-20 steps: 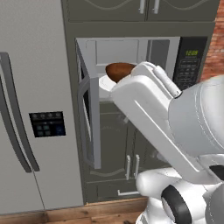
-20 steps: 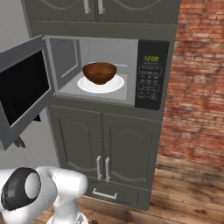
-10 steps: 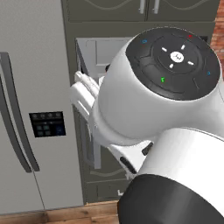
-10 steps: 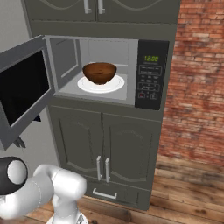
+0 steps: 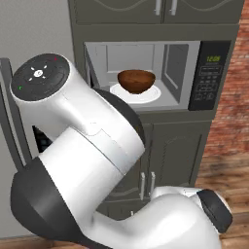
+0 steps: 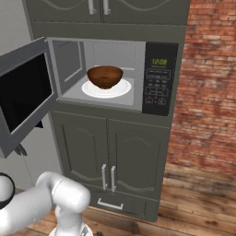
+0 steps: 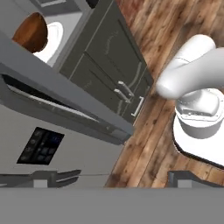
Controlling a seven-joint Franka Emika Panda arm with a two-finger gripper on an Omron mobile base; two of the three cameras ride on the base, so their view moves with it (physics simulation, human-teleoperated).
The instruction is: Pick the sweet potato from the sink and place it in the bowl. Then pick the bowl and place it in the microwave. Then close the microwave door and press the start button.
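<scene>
The microwave (image 6: 138,50) stands open, and the reddish-brown bowl (image 6: 105,76) (image 5: 136,80) rests on its white turntable plate (image 6: 120,90). The microwave door (image 6: 23,94) is swung wide to the left, its dark window facing the room. The black keypad panel (image 6: 159,80) (image 5: 209,75) is on the right. My gripper (image 7: 120,177) is open with nothing between its fingers. It hangs outside the cavity, to the left of the door's edge (image 7: 65,98), with the bowl (image 7: 29,33) far off. The sweet potato is hidden from view and the sink is out of view.
A grey fridge with a dark dispenser panel (image 7: 41,146) stands left of the microwave. Grey cabinet doors (image 6: 108,152) with handles sit below it. A brick wall (image 6: 207,92) and a wooden floor (image 6: 198,198) lie to the right. My large arm link (image 5: 82,141) blocks the lower left of the left base view.
My arm has swung left and down in the left base view, uncovering the microwave cavity. The bowl, the plate and the open door have not moved.
</scene>
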